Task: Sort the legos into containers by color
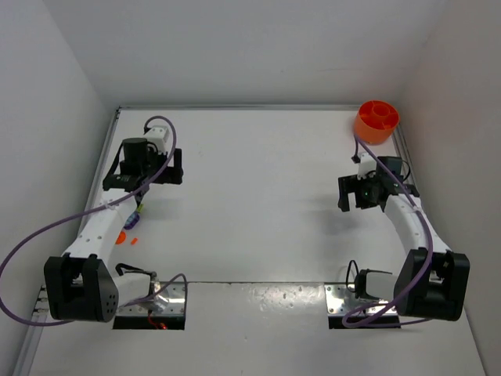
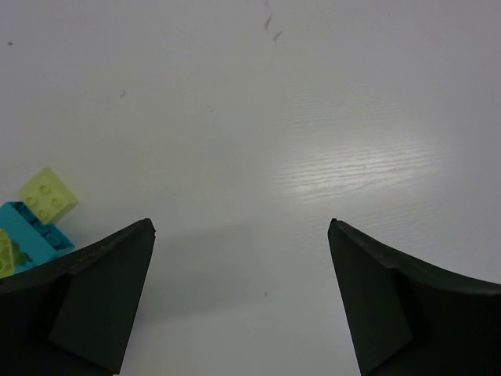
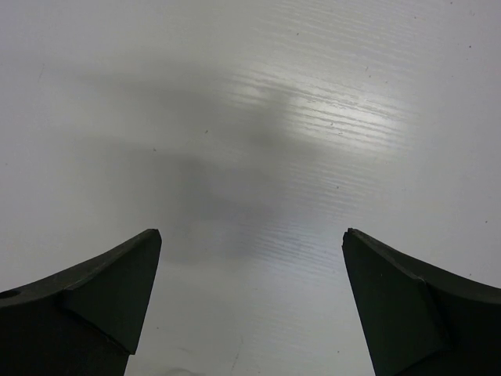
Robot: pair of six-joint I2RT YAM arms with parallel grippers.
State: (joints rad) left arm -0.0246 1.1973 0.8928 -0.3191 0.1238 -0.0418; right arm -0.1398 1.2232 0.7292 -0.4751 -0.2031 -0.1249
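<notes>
Several legos lie by the left arm: a purple one (image 1: 131, 222) and an orange one (image 1: 121, 237) in the top view, partly hidden by the arm. In the left wrist view a pale yellow brick (image 2: 48, 194) rests against a cyan brick (image 2: 33, 230) at the left edge, outside the fingers. My left gripper (image 2: 243, 227) (image 1: 143, 178) stands open over bare table. My right gripper (image 3: 252, 233) (image 1: 362, 196) is open too, with nothing between its fingers. The only container in view, a round orange tub (image 1: 376, 121) with divider walls, stands at the far right, just beyond the right gripper.
White walls close in the white table (image 1: 258, 196) on the left, back and right. A purple cable (image 1: 47, 231) loops out from the left arm, and another runs along the right arm. Two metal base plates (image 1: 344, 299) sit at the near edge.
</notes>
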